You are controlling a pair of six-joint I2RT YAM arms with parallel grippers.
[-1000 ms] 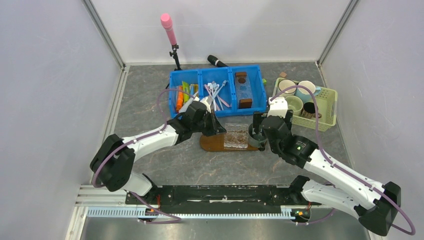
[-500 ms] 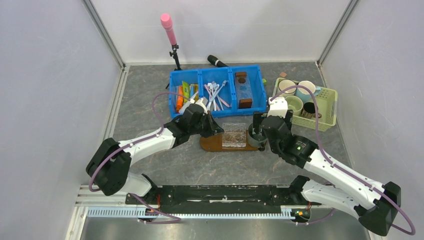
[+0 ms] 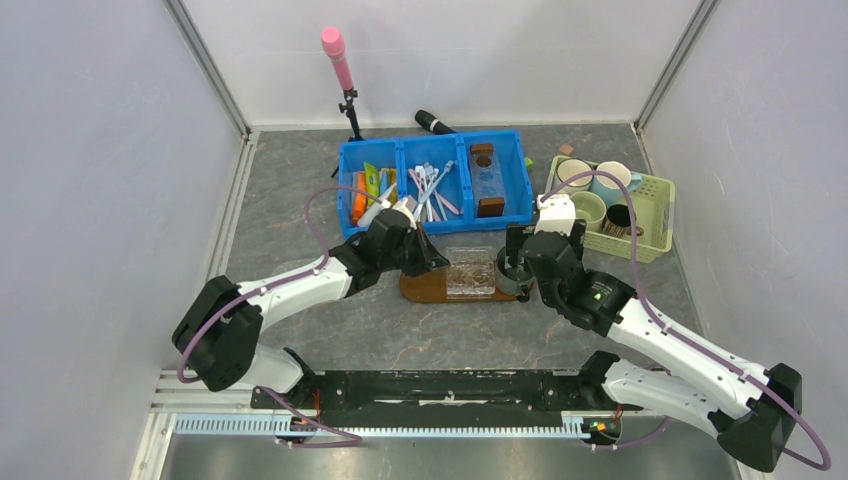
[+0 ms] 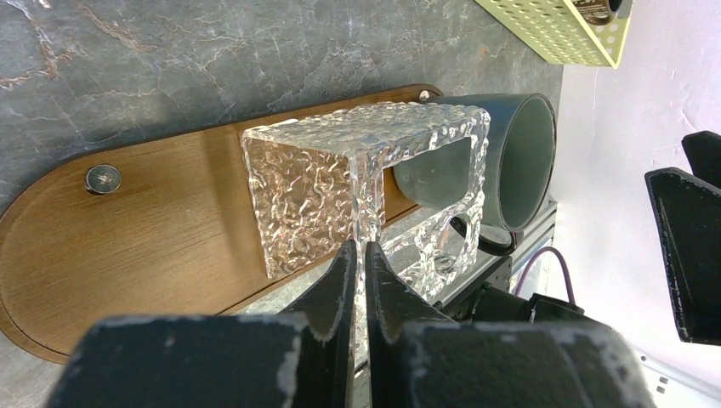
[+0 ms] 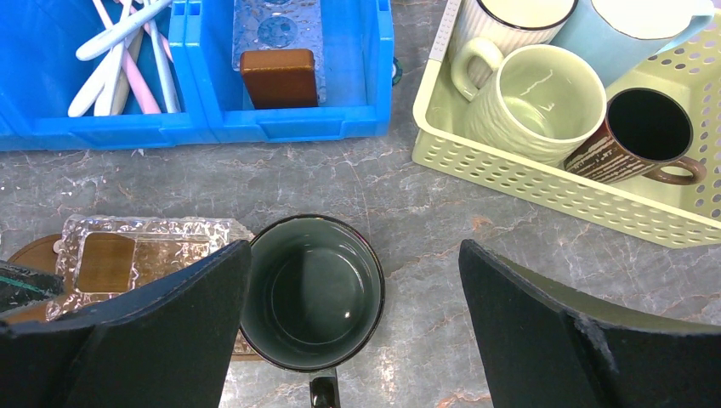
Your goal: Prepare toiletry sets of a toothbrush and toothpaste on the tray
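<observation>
Two grippers we see: left gripper (image 4: 359, 255), closed at the tray (image 4: 153, 229), is nearer the toothbrush (image 3: 430, 186) beyond it, toward the table's (image 3: 300, 200) far edge; right gripper (image 5: 353, 255) wide.

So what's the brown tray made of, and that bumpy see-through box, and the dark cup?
The tray looks like wood: brown, matte, with fine grain lines. The box is clear, shiny and rippled, so glass or acrylic; I can't tell which. The cup seems glazed ceramic: dark, glossy, with light glinting inside, though enamelled metal is possible.
</observation>
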